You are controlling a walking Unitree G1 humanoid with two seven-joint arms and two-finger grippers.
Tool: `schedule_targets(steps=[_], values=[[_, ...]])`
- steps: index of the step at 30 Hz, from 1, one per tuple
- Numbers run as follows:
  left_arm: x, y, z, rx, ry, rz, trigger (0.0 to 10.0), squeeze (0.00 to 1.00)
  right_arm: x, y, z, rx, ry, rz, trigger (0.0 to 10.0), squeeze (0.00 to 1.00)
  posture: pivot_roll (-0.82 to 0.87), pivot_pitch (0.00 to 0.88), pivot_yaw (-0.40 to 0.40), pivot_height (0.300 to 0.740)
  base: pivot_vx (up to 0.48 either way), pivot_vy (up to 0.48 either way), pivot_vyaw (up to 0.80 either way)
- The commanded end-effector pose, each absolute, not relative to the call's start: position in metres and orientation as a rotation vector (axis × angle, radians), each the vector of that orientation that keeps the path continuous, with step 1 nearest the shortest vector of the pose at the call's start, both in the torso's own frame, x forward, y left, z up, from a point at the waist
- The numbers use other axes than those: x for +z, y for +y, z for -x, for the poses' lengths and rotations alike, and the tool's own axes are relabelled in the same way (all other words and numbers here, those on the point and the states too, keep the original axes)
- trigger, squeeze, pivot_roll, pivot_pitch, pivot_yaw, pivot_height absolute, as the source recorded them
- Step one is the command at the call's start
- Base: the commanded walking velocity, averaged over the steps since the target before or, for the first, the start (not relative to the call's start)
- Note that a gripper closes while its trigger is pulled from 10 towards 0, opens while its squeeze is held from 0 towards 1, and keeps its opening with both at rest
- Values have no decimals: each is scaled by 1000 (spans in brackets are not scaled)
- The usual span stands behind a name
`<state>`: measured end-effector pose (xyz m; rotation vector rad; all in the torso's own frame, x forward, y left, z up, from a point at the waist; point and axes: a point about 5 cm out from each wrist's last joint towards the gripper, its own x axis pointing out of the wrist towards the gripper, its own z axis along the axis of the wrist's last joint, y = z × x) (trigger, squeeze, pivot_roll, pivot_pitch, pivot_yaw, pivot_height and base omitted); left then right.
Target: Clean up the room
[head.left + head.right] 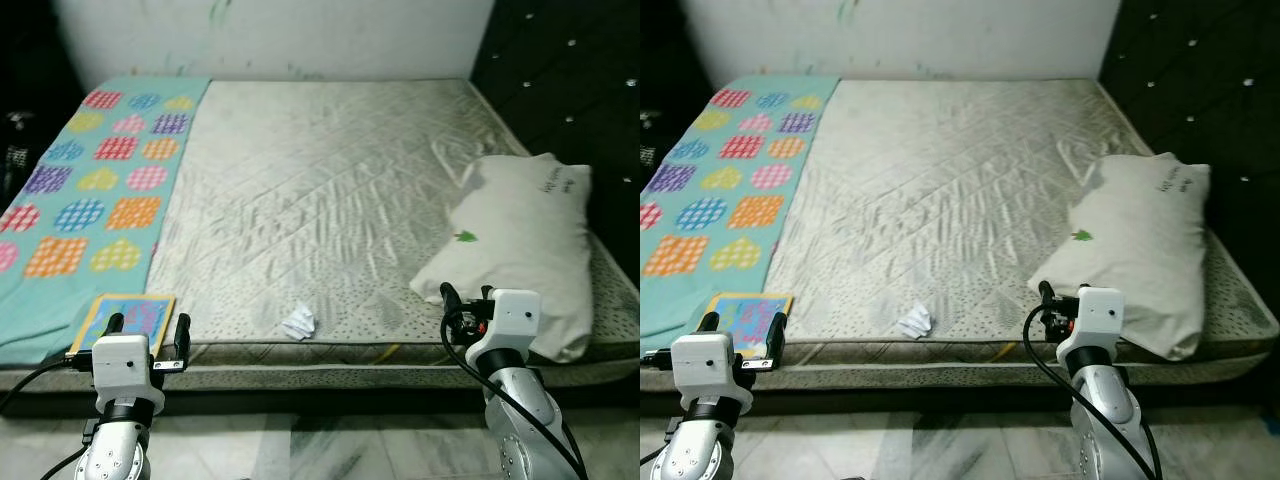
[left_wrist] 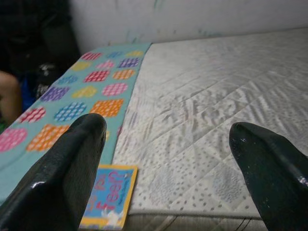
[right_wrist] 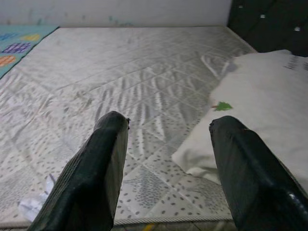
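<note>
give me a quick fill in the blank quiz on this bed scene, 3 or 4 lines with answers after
1. The crumpled paper lies near the front edge of the ____.
2. The white pillow lies on the robot's ____ side of the mattress.
3. The colourful book lies just ahead of the ____ gripper.
4. The right gripper has its fingers ____, holding nothing.

Missing words: mattress; right; left; open
</note>
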<state>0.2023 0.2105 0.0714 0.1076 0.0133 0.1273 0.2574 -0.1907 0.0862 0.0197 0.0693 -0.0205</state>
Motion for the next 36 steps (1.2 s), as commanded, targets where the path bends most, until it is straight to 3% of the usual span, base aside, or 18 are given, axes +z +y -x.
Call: schedule_targets(steps=[1,29,36], values=[[74,210,-200,110,14,-98,10000,0,89,-187,-258,-5,66,-22,10000,0,67,109,8,740,0,0,794],[76,204,-198,42,32,-80,10000,0,86,-191,-260,-34,87,-35,10000,0,77,126,8,740,274,0,56],[76,203,-197,32,35,-76,10000,0,84,-191,-259,-47,97,-25,10000,0,81,129,12,740,0,0,0]])
